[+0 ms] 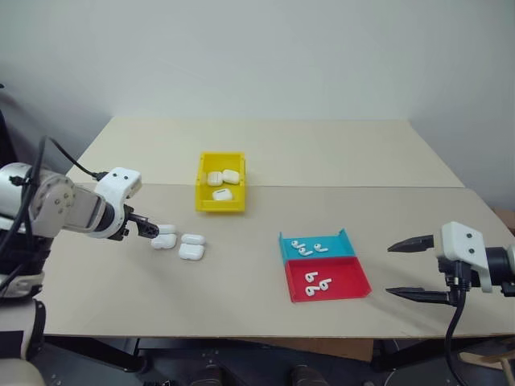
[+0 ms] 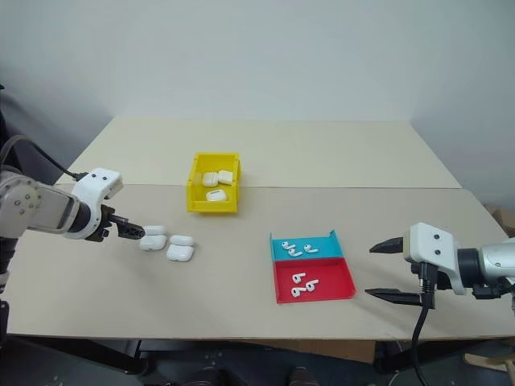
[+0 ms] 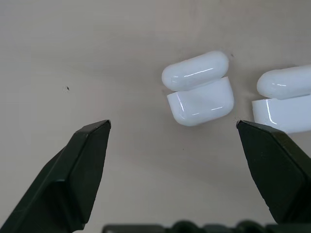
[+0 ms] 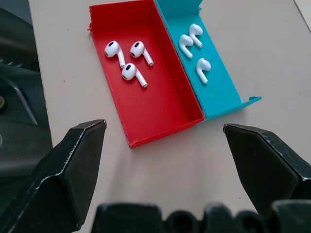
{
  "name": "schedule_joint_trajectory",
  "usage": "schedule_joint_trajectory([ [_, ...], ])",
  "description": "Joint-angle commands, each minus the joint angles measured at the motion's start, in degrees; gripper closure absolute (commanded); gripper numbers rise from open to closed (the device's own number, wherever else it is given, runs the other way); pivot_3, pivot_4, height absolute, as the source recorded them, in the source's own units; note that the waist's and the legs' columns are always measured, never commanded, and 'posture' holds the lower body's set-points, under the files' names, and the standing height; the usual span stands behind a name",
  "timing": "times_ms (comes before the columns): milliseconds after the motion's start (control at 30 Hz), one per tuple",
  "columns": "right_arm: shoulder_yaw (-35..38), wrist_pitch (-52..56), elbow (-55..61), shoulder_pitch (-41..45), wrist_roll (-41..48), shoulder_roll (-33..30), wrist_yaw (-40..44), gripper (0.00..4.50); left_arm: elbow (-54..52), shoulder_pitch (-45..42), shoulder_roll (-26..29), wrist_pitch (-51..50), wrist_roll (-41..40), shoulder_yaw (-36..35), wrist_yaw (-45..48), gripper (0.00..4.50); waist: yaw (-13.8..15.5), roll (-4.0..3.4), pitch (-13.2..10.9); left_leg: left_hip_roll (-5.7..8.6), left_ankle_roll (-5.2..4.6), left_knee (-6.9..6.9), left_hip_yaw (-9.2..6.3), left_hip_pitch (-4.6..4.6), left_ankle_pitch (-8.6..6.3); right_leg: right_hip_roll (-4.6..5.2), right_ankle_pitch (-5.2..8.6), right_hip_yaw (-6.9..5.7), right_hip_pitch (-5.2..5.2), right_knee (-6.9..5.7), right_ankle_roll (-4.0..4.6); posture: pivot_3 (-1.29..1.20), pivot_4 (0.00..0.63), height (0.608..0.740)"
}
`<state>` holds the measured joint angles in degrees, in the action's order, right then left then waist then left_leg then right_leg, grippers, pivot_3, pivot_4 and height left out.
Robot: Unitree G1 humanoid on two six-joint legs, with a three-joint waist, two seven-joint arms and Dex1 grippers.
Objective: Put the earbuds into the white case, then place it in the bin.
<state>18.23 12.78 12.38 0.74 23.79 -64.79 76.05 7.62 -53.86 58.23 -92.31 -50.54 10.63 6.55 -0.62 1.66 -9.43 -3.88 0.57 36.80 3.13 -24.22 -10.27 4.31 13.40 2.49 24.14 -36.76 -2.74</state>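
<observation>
Two white cases lie on the table left of centre, the nearest [image 1: 164, 238] just past my left gripper [image 1: 153, 232]. In the left wrist view this case [image 3: 199, 94] has its lid tipped back and lies beyond the open, empty fingers [image 3: 82, 170]; a second open case [image 3: 286, 99] lies beside it. The earbuds rest in two trays: three in the teal tray [image 4: 194, 48] and three in the red tray [image 4: 127, 60]. The yellow bin [image 1: 202, 193] stands behind the cases and holds three closed cases. My right gripper [image 1: 389, 270] hovers open and empty to the right of the trays.
The teal tray [image 1: 344, 242] and red tray [image 1: 354, 281] sit one behind the other right of centre, near the front edge. A seam crosses the table under the bin. A black cable runs along my left arm.
</observation>
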Motion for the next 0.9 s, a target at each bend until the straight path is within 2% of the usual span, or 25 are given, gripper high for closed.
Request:
schedule_joint_trajectory([
  [33,0.64,0.97,0.41,1.03,1.03,-0.45,0.15,0.03,7.82,-4.88,-0.97,-0.19,-6.61,0.79,-6.23,0.00,0.02,0.01,-0.01,0.00,0.00,0.00,0.00,0.00,0.00,0.00,0.00,-0.01,0.01,0.00,0.00,0.00,0.150,0.740],
  [167,-0.27,1.09,-0.59,2.37,0.61,-0.68,0.31,0.03,15.94,-8.59,-2.86,-0.19,-11.66,2.20,-11.86,0.00,-0.06,0.02,-0.01,0.02,0.01,0.01,-0.01,0.04,0.01,0.00,0.00,-0.01,-0.02,-0.04,-0.01,0.00,0.150,0.740],
  [367,-0.43,1.51,-0.82,2.73,0.34,-0.69,-0.09,0.03,21.64,-10.08,-4.39,-0.19,-17.24,3.03,-19.23,0.00,-0.08,0.02,-0.01,0.03,0.02,0.01,-0.01,0.02,0.01,0.01,-0.02,0.00,0.00,-0.04,0.03,0.00,0.150,0.740],
  [700,-0.37,2.11,-0.46,2.34,0.35,-0.61,-0.21,0.03,23.42,-8.12,-8.90,-0.19,-16.39,-0.95,-26.66,0.00,0.02,0.03,-0.02,0.06,0.07,0.01,-0.02,0.01,0.04,0.03,-0.03,-0.02,-0.01,-0.04,0.03,0.00,0.150,0.740],
  [900,0.32,2.83,-0.74,1.81,0.35,-1.49,0.47,0.03,26.89,-8.16,-12.78,-0.19,-12.82,-4.54,-29.31,0.00,0.02,0.03,-0.02,0.07,0.07,0.01,-0.03,0.02,0.04,0.04,-0.10,-0.02,-0.02,-0.04,0.15,0.00,0.150,0.740],
])
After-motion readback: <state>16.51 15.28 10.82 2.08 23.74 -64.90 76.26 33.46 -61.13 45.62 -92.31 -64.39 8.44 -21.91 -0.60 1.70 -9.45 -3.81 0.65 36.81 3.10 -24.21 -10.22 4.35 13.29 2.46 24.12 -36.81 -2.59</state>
